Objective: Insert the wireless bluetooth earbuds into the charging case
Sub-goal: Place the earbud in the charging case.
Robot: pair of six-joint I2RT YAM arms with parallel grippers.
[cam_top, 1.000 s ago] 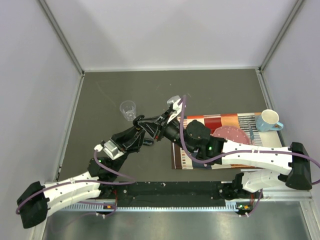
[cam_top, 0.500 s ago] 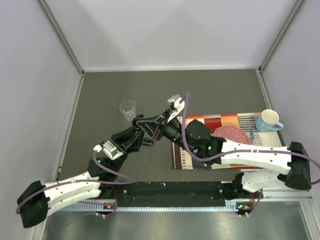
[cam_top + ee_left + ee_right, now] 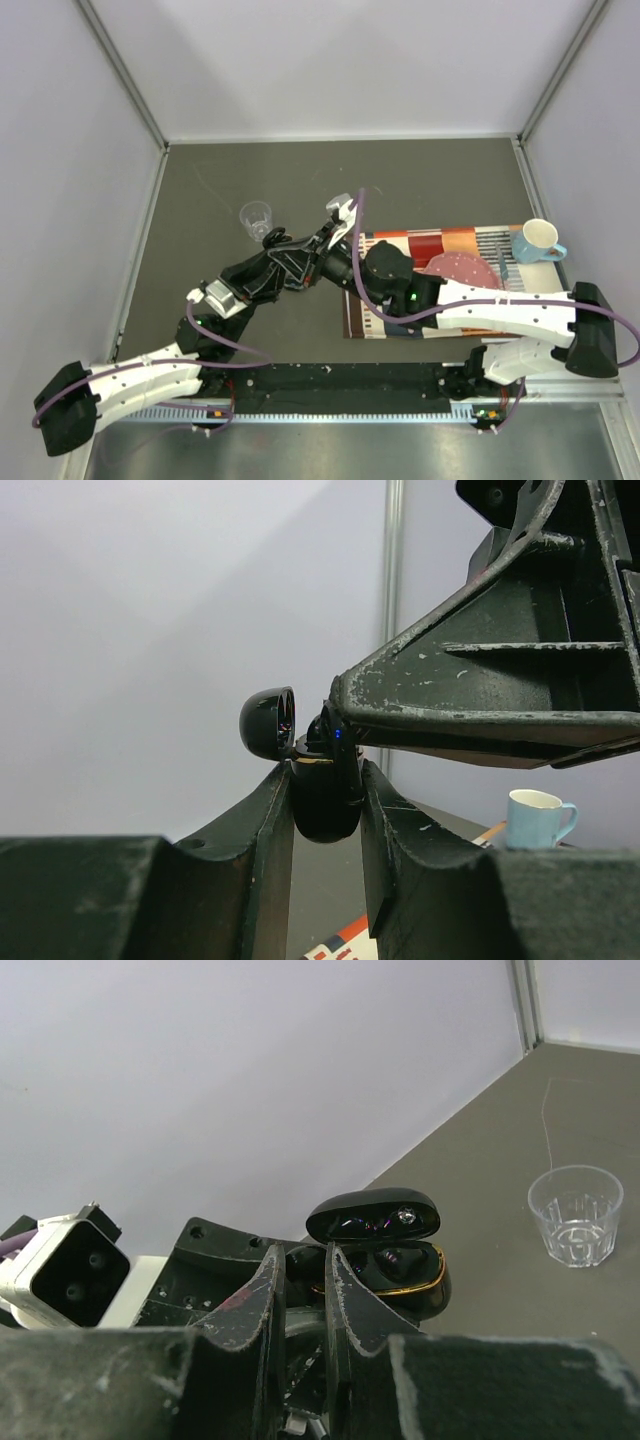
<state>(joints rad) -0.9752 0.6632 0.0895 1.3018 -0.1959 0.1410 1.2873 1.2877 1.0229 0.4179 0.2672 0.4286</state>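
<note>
A glossy black charging case [image 3: 325, 805] with a gold rim is up off the table, and my left gripper [image 3: 325, 780] is shut on its body. Its lid [image 3: 372, 1215] is hinged open over the sockets [image 3: 405, 1265]. My right gripper [image 3: 303, 1255] reaches in from the right, jaws almost together on a small dark rounded earbud [image 3: 305, 1260] at the case's left socket. Whether the right socket holds a bud I cannot tell. From above, both grippers [image 3: 312, 262] meet over the table's middle, and the case is mostly hidden under them.
A clear plastic cup [image 3: 257, 218] stands just behind and to the left of the grippers. A striped mat [image 3: 440, 245] on the right carries a pink round piece [image 3: 462, 270] and a white-and-blue mug [image 3: 540, 240]. Walls close in the table.
My right gripper has edged a little left, closer in over the case. The left arm and the case have barely moved.
</note>
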